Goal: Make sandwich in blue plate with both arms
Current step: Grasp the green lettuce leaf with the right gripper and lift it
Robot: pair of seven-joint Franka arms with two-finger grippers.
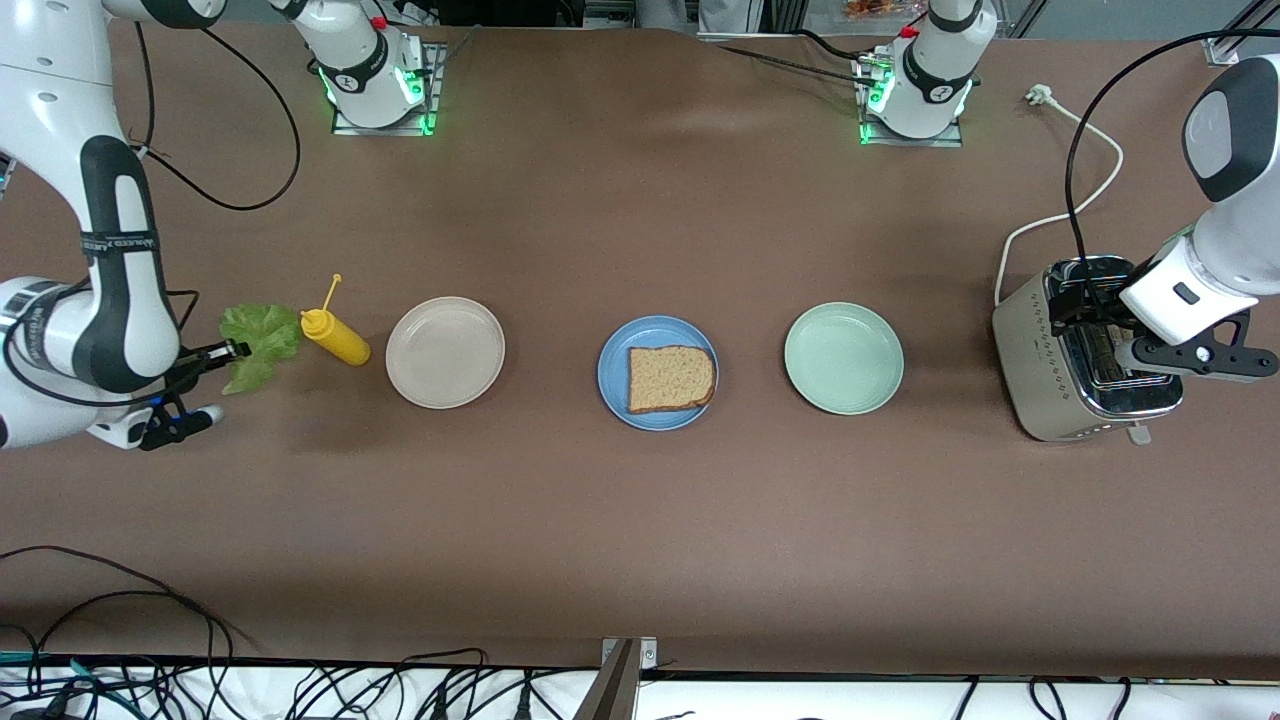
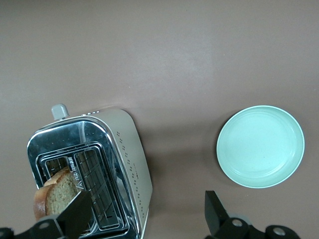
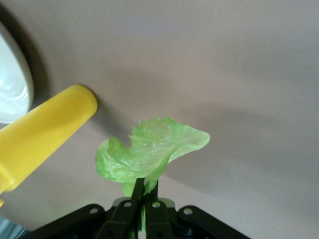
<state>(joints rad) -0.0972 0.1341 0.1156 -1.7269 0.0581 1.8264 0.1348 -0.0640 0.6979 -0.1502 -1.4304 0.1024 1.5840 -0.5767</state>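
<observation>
While one slice of bread point(image 1: 671, 378) sits alone on the blue plate point(image 1: 612, 372), the lettuce leaf point(image 1: 258, 340) comes next. The right gripper point(image 3: 145, 195) has pinched the leaf's stem tight, with the yellow sauce bottle point(image 1: 337, 336) just beside it. I think it must lift the leaf past the bottle to the bread. The left gripper point(image 2: 144, 215) hangs wide open over the toaster point(image 2: 99, 169), where another slice point(image 2: 56, 195) waits.

High front view, wrist views close — downward
</observation>
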